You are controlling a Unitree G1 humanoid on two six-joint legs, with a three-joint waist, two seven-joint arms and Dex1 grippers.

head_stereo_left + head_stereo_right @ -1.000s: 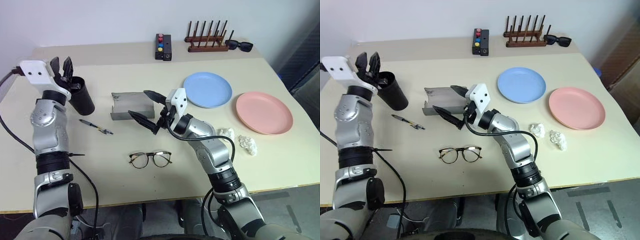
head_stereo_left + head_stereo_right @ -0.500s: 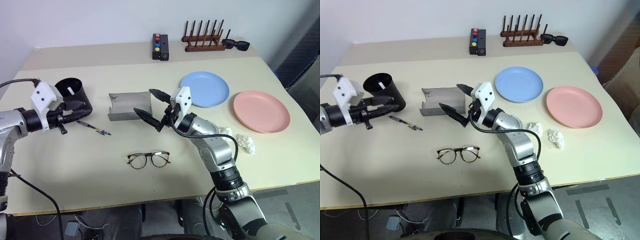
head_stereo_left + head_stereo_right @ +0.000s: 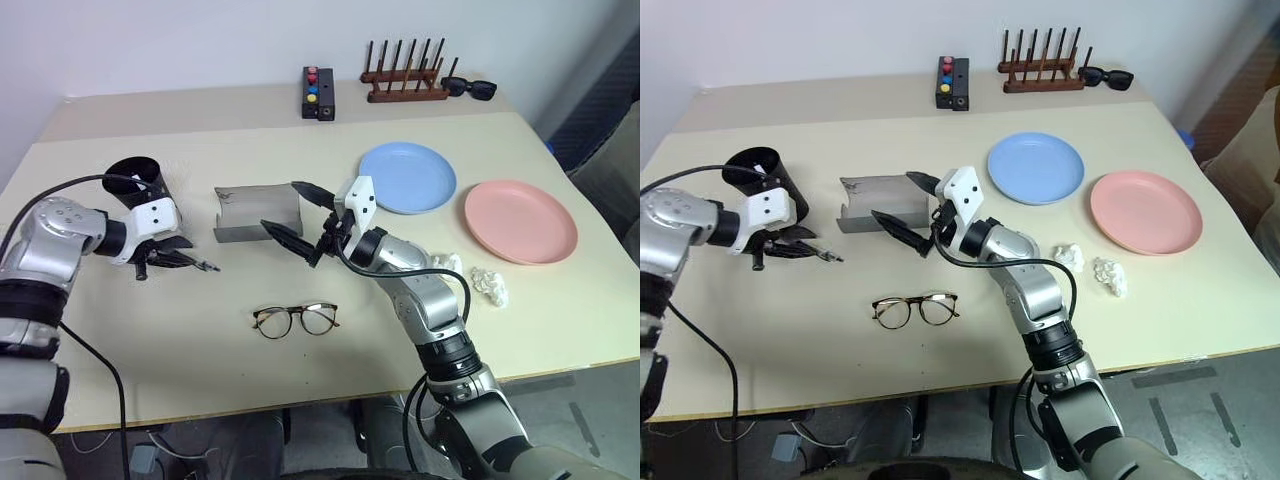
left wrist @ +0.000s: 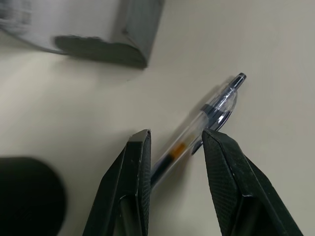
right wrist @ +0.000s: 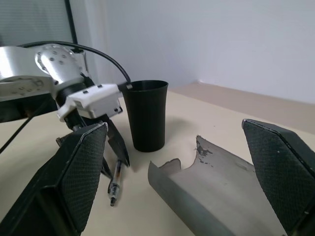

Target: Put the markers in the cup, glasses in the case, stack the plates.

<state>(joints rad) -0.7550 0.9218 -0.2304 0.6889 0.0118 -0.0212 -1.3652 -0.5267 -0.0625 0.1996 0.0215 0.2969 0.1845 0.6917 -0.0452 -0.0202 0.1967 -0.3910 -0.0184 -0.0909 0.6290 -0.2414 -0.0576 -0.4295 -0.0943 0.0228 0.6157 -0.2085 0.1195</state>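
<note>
The left wrist view shows the left gripper (image 4: pixel 173 142) low over the desk (image 3: pixel 300 390), with its two black fingers (image 4: pixel 133 172) apart, one on each side of a marker (image 4: pixel 197 135). The marker lies flat and the fingers do not pinch it yet. They stand this way so they can close on the thin stick and lift it.

The cup (image 3: pixel 145 185) stands near the left edge of the desk, just behind that gripper. It is close, so the marker has only a short way to go. Nothing sticks up out of the cup.

The case (image 3: pixel 255 212) lies open in the middle of the desk. The right gripper (image 3: pixel 297 215) hangs in the air just in front of the case with its fingers wide apart and nothing in them. It looks like it is waiting its turn.

The glasses (image 3: pixel 296 320) rest flat closer to the front edge, well apart from both grippers. They look like the next job for the free right gripper.

The blue plate (image 3: pixel 408 178) and the pink plate (image 3: pixel 520 220) sit side by side toward the right edge, not stacked yet.
</note>
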